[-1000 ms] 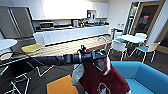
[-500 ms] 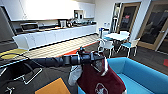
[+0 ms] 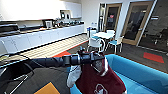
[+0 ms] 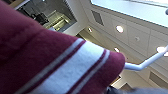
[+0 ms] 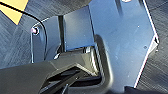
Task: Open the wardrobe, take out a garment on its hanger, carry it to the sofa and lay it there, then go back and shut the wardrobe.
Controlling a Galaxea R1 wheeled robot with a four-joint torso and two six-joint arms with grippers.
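Reaching in from the left of the head view, the robot's dark left arm stretches level across the scene, and its left gripper [image 3: 96, 58] sits at the collar of the dark red varsity-style jacket with white sleeves [image 3: 100, 81]. The jacket hangs from that gripper, its body draped down in front of the large bright blue upholstered sofa [image 3: 140, 75], with a white sleeve [image 3: 73, 76] dangling on the arm's side and a white crest emblem [image 3: 100, 88] low on the red cloth. Whether the cloth touches the sofa seat cannot be told. The left gripper appears closed about the top of the thin white plastic hanger [image 4: 147, 62], though the fingers themselves are hard to make out; in the left wrist view a white arm of that hanger juts out from under the striped red and white knit band of the jacket, seen against a ceiling with round lights.

Beyond the sofa stand a small round white table [image 3: 106, 35] and white chairs [image 3: 96, 43], well apart from the jacket. A long white kitchen counter [image 3: 45, 37] runs along the far wall, and wood-framed glass doors [image 3: 136, 23] stand on the right.

The right wrist view looks down on dark carpet with an orange patch [image 5: 12, 7]; whether the right gripper is wide or narrow cannot be told
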